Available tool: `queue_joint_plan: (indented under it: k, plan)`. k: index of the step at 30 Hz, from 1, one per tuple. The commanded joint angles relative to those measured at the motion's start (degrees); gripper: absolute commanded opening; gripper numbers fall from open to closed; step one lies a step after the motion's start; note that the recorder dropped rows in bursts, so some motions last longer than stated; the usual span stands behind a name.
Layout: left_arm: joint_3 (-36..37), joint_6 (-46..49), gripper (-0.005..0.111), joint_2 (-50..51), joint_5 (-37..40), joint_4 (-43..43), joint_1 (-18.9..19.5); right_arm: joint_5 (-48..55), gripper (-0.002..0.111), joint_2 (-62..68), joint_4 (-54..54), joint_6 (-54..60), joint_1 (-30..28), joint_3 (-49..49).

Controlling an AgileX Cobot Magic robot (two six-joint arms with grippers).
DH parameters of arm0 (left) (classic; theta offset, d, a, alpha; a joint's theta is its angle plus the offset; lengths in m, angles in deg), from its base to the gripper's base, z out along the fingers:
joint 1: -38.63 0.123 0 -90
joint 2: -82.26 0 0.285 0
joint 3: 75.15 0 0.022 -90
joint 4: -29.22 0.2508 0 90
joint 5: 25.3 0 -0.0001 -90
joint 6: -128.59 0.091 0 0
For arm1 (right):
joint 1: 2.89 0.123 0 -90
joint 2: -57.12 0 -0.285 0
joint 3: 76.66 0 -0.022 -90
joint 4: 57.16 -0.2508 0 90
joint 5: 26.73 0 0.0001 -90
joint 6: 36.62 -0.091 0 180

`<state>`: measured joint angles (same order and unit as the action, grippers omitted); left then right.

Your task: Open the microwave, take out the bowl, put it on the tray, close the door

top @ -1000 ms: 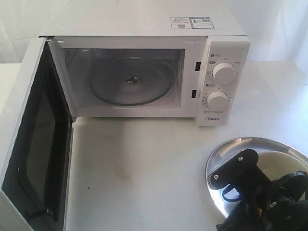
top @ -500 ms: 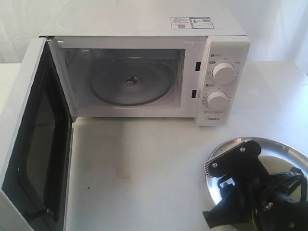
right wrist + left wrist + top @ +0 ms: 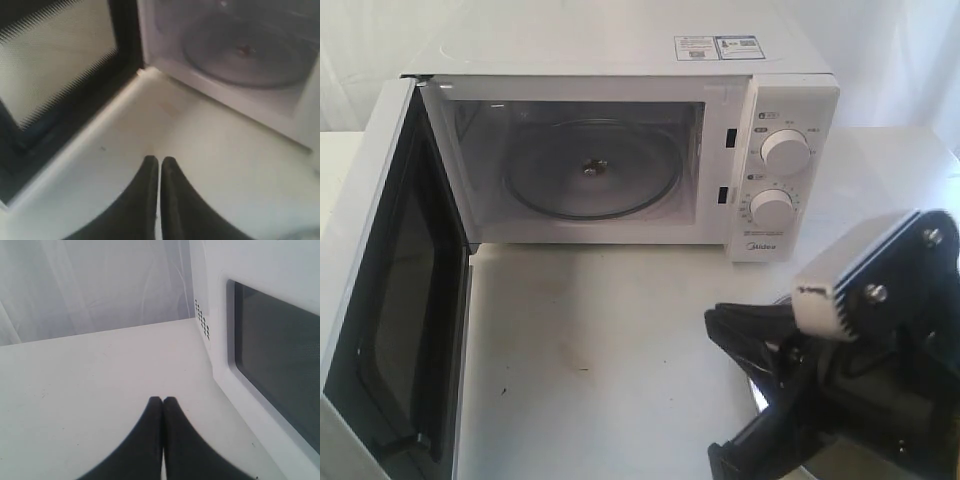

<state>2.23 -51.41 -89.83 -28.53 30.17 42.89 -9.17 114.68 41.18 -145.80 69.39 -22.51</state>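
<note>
The white microwave (image 3: 620, 55) stands at the back with its door (image 3: 400, 300) swung wide open to the left. Its cavity holds only the glass turntable (image 3: 592, 168). The bowl is not visible in any view. My right arm (image 3: 850, 370) fills the lower right and hides nearly all of the tray. The right gripper (image 3: 160, 159) is shut on nothing, above the table and facing the door's inner window (image 3: 55, 75) and the turntable (image 3: 245, 50). The left gripper (image 3: 163, 399) is shut and empty, high over the table beside the door's outer face (image 3: 275, 370).
Two round knobs (image 3: 785, 151) sit on the microwave's right panel. The white table (image 3: 600, 350) stretches in front of the cavity. A white curtain (image 3: 95, 285) hangs behind the left side.
The right arm has lifted from over the tray and swung up and left toward the camera. It now covers the tray that showed before. The microwave and door have not moved.
</note>
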Motion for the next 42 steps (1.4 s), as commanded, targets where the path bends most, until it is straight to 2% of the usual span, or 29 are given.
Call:
queue_joint_plan:
  k: [1,8,11,14,21,24,27,37,39,40,42]
  plan:
    - [-0.16,0.00,0.000,-0.12,-0.20,-0.45,-0.07,-3.81,0.000,-1.94,1.60,5.35,0.26,-6.87]
    - [-0.16,0.00,0.000,-0.12,-0.20,-0.45,-0.07,-3.62,0.000,11.67,1.60,12.82,0.26,-23.14]
    - [-0.16,0.00,0.000,-0.12,-0.20,-0.45,-0.07,4.25,0.000,20.15,1.60,15.83,1.21,-30.44]
    - [-0.16,0.00,0.000,-0.12,-0.20,-0.45,-0.07,14.51,0.000,28.46,1.60,18.26,4.02,-36.12]
    - [-0.16,0.00,0.000,-0.12,-0.20,-0.45,-0.07,17.02,0.000,39.71,1.60,23.99,14.89,-45.49]
    - [-0.16,0.00,0.000,-0.12,-0.20,-0.45,-0.07,27.53,0.000,43.95,1.60,29.01,18.88,-49.04]
    - [-0.16,0.00,0.000,-0.12,-0.20,-0.45,-0.07,37.21,0.000,48.11,1.60,32.33,20.31,-52.41]
    - [-0.16,0.00,0.000,-0.12,-0.20,-0.45,-0.07,34.23,0.000,54.27,1.60,38.85,20.31,-56.50]
    - [-0.16,0.00,0.000,-0.12,-0.20,-0.45,-0.07,32.55,0.000,55.17,1.60,42.87,20.31,-56.50]
    - [-0.16,0.00,0.000,-0.12,-0.20,-0.45,-0.07,33.50,0.000,55.60,1.60,45.14,20.31,-56.50]
    - [-0.16,0.00,0.000,-0.12,-0.20,-0.45,-0.07,42.53,0.000,56.67,1.60,53.47,20.31,-56.50]
